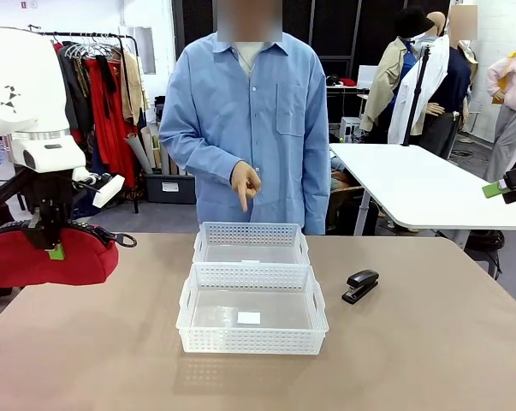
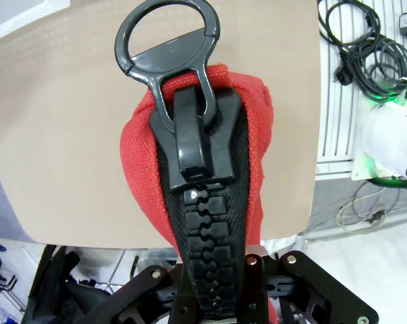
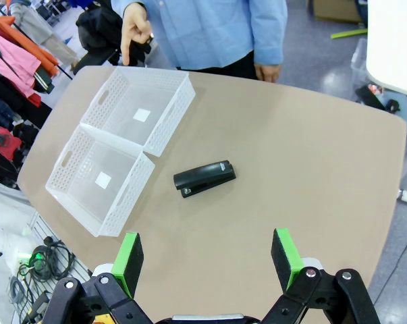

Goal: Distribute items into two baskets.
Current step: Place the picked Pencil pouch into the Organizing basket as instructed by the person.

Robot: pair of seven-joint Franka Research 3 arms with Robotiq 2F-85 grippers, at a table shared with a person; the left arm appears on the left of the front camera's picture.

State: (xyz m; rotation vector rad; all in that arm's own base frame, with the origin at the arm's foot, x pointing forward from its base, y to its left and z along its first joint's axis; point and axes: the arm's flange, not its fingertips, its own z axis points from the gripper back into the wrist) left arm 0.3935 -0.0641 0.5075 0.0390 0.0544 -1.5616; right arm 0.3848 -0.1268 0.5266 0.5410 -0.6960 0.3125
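Front view showed the left gripper (image 1: 54, 248) pinching the red pouch (image 1: 18, 261) in the air, likely to carry it to a basket (image 1: 253, 341); the right gripper (image 3: 206, 260) was spread wide.

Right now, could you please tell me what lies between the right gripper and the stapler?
Just bare table, as the right wrist view shows: nothing lies between the open right gripper and the stapler.

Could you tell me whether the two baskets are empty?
Empty: the near basket and far basket hold no items; the stapler lies beside them.
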